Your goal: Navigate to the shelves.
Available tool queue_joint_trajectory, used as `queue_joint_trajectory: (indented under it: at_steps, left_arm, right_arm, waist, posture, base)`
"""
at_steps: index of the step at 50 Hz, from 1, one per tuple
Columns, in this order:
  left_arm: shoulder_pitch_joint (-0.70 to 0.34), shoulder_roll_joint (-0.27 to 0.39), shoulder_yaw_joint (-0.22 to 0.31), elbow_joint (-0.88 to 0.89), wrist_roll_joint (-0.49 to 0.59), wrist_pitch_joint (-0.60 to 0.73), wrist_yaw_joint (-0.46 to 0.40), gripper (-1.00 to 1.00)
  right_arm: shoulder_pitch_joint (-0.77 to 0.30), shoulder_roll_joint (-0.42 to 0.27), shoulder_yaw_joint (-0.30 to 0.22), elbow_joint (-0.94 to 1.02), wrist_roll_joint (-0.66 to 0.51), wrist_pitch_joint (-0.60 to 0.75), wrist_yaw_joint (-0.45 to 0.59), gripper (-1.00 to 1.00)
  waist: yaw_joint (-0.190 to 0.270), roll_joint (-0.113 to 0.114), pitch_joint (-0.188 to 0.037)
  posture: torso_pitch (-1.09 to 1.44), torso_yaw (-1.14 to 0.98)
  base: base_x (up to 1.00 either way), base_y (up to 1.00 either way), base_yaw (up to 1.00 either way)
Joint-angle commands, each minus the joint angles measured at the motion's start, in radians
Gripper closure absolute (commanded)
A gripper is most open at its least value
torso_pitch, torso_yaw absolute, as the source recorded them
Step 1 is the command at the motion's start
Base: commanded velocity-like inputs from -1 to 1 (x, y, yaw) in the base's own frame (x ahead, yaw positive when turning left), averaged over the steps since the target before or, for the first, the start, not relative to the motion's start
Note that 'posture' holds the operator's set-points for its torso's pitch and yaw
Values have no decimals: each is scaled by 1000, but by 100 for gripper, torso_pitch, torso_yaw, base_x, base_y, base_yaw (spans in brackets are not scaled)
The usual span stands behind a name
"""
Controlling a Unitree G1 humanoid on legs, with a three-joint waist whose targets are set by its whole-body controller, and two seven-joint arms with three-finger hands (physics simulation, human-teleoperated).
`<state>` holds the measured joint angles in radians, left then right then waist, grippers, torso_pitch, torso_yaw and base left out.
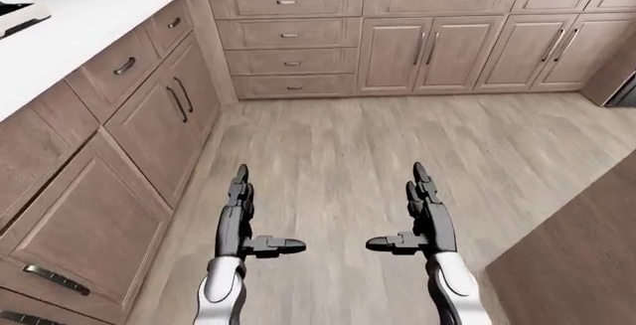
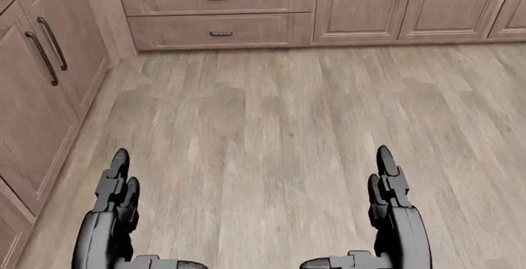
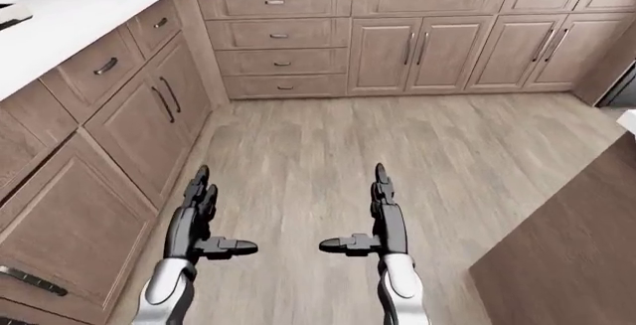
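I stand on the wood floor (image 1: 338, 139) of a kitchen, and no shelves show in any view. I cannot say which way they lie from my hands, so neither hand counts as nearer. That gap is what my next move hangs on, I judge: I must turn or walk until they come into sight.

My landmark is the cabinet corner (image 1: 211, 49), where two runs of cabinets meet in the upper left of the left-eye view. From that corner one run goes right along the top, with a stack of drawers (image 1: 289, 43) next to it and paired doors (image 1: 426, 53) further right. The other run comes down the left edge from the corner, under a white counter (image 1: 69, 23). Well to the lower right of the corner, a brown panel (image 1: 567, 258) cuts into the view; I cannot tell what it belongs to.

My left hand (image 1: 238, 221) and right hand (image 1: 427, 217) hang over the floor below the corner, well apart from each other. Both are released, fingers straight, thumbs pointing inward toward each other, grasping nothing. The left one sits closer to the left cabinet run.
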<state>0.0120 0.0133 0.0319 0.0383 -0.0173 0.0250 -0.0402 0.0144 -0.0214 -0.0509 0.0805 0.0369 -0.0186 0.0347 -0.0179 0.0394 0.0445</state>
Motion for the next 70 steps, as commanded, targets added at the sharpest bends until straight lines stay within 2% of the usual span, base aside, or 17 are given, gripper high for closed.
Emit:
queue_joint_trajectory:
  at_steps: [1, 2, 10, 16, 26, 30, 31, 39, 44, 45, 46, 50, 54, 58, 59, 64, 70]
  left_arm:
    - [-14, 6, 7, -33, -2, -27, 2, -100]
    - [-14, 6, 7, -33, -2, -27, 2, -100]
    - [-14, 6, 7, -33, -2, -27, 2, -100]
    - [-14, 6, 7, -33, -2, -27, 2, -100]
    - [-14, 6, 7, -34, -2, -27, 2, -100]
    - [-14, 6, 7, -33, -2, -27, 2, -100]
    - [-14, 6, 7, -33, -2, -27, 2, -100]
    - [-14, 6, 7, -33, -2, -27, 2, -100]
    - [-14, 6, 7, -34, -2, -27, 2, -100]
    - [-14, 6, 7, -34, -2, -27, 2, -100]
    - [-14, 6, 7, -34, -2, -27, 2, -100]
    - [-14, 6, 7, -33, -2, -27, 2, -100]
    - [-14, 6, 7, -33, -2, -27, 2, -100]
    - [-14, 6, 7, -33, -2, -27, 2, -100]
    - [-14, 6, 7, -33, -2, -27, 2, -100]
    - [-14, 6, 7, -33, -2, -27, 2, -100]
    - [-14, 6, 7, -34, -2, -27, 2, -100]
  right_arm:
    - [-18, 3, 7, -36, 2, -26, 3, -100]
    - [-21, 2, 6, -30, 3, -29, 3, -100]
    - [-12, 3, 11, -45, -1, -27, 6, -100]
    - [-15, 3, 11, -33, -2, -35, 9, -100]
    - [-14, 3, 13, -37, -6, -31, 11, -100]
    - [-13, 4, 15, -44, -6, -22, 12, -100]
    - [-13, 3, 14, -44, -6, -22, 12, -100]
    - [-16, 3, 13, -36, -5, -28, 13, -100]
    - [-14, 3, 13, -41, -5, -27, 13, -100]
    - [-12, 3, 13, -45, -5, -23, 13, -100]
    - [-10, 4, 15, -51, -6, -20, 13, -100]
    - [-12, 4, 13, -46, -4, -23, 14, -100]
    - [-13, 3, 13, -40, -4, -28, 15, -100]
    - [-12, 4, 13, -44, -4, -25, 14, -100]
    - [-13, 3, 13, -41, -4, -28, 15, -100]
    - [-10, 4, 14, -51, -4, -20, 15, -100]
    - [-10, 4, 15, -47, -7, -26, 16, -100]
  waist:
    - [2, 12, -15]
    - [2, 45, -28]
    - [34, 0, -21]
    - [40, -107, -34]
    - [6, -36, -5]
    - [4, 56, -30]
    - [18, 16, -18]
    - [40, -10, -17]
    - [37, -127, -43]
    - [28, -76, -27]
    - [31, -100, -19]
    - [12, -79, -20]
    - [4, -38, -8]
    - [1, 51, -33]
    - [13, 18, -22]
    - [30, 20, -24]
    - [46, -49, -19]
  posture:
    - [0, 0]
    - [0, 0]
    - [0, 0]
    - [0, 0]
    - [0, 0]
    - [0, 0]
    - [0, 0]
    - [0, 0]
    - [0, 0]
    - [0, 0]
    - [0, 0]
    - [0, 0]
    - [0, 0]
    - [0, 0]
    - [0, 0]
    - [0, 0]
    - [0, 0]
  base:
    - [27, -4, 0]
    - [27, -4, 0]
    - [26, -4, 0]
    - [28, -6, 0]
    - [29, -9, 0]
    - [30, -9, 0]
    - [30, -9, 0]
    - [29, -9, 0]
    - [30, -8, 0]
    - [29, -9, 0]
    - [30, -9, 0]
    - [29, -8, 0]
    - [30, -9, 0]
    - [30, -9, 0]
    - [30, -9, 0]
    - [30, -9, 0]
    - [31, -9, 0]
